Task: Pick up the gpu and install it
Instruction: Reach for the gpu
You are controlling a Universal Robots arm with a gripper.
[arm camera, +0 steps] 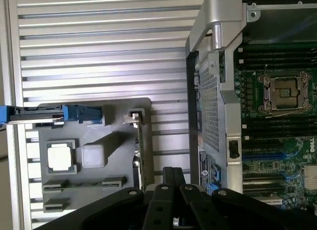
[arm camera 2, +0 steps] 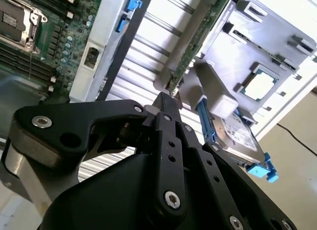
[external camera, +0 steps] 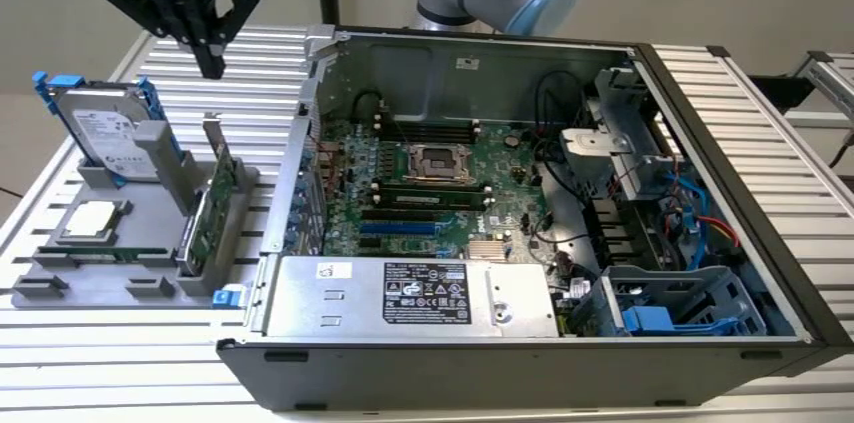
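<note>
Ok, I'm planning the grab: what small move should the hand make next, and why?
I'd probably open the hand first: it hangs shut above the graphics card, which stands upright in the gray holder, untouched.

closed fingers [external camera: 210, 51] above upright gpu [external camera: 214, 195], grey holder [external camera: 83, 289], open computer case [external camera: 534, 375]

Hard drive [external camera: 110, 133], open computer case [external camera: 400, 68]

Black pincer [external camera: 211, 68], green gpu [external camera: 204, 223], grey tray [external camera: 83, 289], blue-framed silver hard drive [external camera: 102, 129], and a silver-ribbed worktop [external camera: 107, 383] beneath it all.
</note>
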